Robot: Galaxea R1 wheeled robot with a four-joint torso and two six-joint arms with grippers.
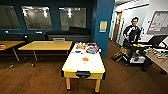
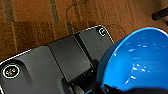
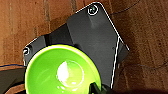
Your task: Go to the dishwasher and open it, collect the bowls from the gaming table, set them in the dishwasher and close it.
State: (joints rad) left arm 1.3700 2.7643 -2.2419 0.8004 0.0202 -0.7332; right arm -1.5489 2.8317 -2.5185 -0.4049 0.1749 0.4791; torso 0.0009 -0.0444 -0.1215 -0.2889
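The gaming table, white-topped with yellow sides and a black goal slot, stands a short way ahead of me in the head view. An orange marking lies near the middle of its top. In the left wrist view a blue bowl hangs above the wooden floor, with my left gripper shut on its rim. The right wrist view has a light green bowl held the same way, my right gripper shut on its edge. The dishwasher is out of view.
Colourful items crowd the gaming table's far end. Plain yellow-wood tables stand to the left, and a blue pillar rises behind. At the right a person stands by a cart, with a desk nearer me.
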